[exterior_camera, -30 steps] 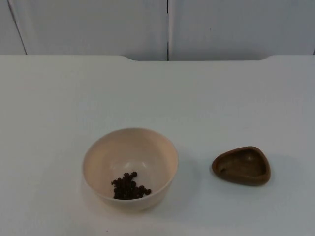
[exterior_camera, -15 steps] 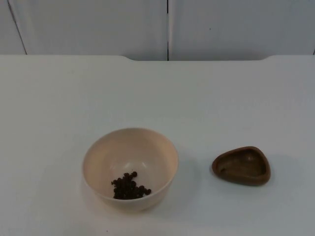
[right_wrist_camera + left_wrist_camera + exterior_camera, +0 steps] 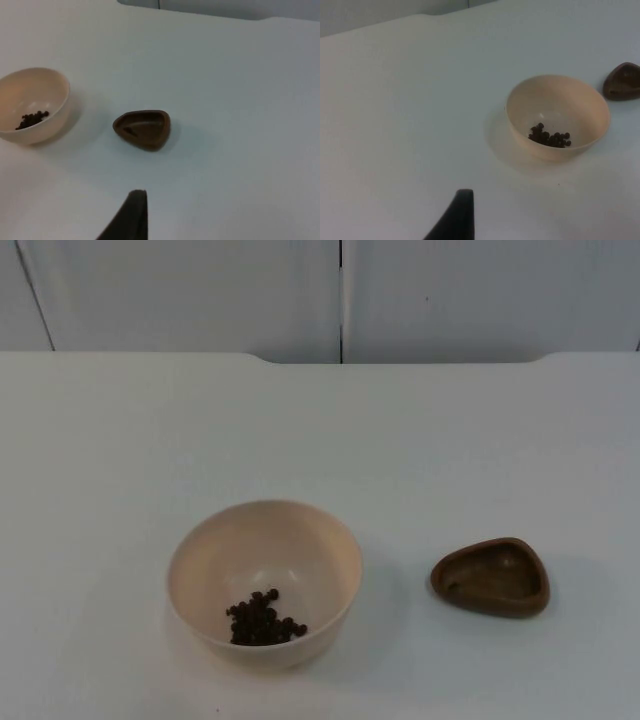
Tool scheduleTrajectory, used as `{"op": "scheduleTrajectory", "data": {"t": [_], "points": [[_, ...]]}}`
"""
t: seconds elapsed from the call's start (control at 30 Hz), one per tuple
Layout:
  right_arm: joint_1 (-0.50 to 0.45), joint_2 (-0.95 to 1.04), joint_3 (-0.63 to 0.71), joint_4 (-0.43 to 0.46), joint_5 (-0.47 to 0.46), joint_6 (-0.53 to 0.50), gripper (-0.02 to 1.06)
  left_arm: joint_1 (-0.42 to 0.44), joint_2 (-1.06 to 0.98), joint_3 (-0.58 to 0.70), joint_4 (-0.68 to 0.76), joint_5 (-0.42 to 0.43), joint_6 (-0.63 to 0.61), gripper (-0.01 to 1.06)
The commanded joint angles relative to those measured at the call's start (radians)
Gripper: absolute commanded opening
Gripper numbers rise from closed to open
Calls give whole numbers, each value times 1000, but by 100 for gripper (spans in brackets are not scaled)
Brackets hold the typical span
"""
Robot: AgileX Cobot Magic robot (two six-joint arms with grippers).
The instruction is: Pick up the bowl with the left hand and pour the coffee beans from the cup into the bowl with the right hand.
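- Grey partition wall (image 3: pixel 200 290) closes the far edge of a white tabletop (image 3: pixel 320 430).
- Cream bowl (image 3: pixel 264 584) stands upright on the tabletop, toward the near edge, left of centre in the top view.
- Coffee beans (image 3: pixel 263 619) lie in a small dark heap on the bowl's floor, against its near wall.
- Brown cup (image 3: pixel 491 576), rounded-triangular and shallow, sits upright on the tabletop to the right of the bowl, apart from it, with bare white surface between them. Its hollow looks bare of beans.
- Left tool: one black fingertip (image 3: pixel 454 216) is visible in the left wrist view, well short of the bowl (image 3: pixel 558 116) and touching nothing; how far the tool is parted I cannot tell.
- Right tool: one black fingertip (image 3: pixel 128 216) is visible in the right wrist view, high above the table and well clear of the cup, holding nothing; its opening I cannot tell either.
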Motion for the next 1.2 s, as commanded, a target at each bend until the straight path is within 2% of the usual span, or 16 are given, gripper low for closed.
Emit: {"op": "scheduleTrajectory", "data": {"t": [0.0, 0.07, 0.17, 0.23, 0.97, 1.03, 1.17], "points": [[-1, -3, 1, 16, -3, -25, 105, -5, -4, 4, 2, -11, -3, 105], [-1, -3, 1, 25, -3, -38, 105, -5, -4, 4, 2, -11, -3, 105], [-1, -3, 1, 93, -3, -134, 105, -5, -4, 4, 2, -11, -3, 105], [-1, -3, 1, 101, -3, -140, 105, -5, -4, 4, 2, -11, -3, 105], [-3, -3, 1, 99, -5, -127, 105, -5, -4, 4, 2, -11, -3, 105], [-13, -3, 1, 99, -5, -127, 105, -5, -4, 4, 2, -11, -3, 105], [-96, -3, 1, 99, -5, -127, 105, -5, -4, 4, 2, -11, -3, 105]]}}
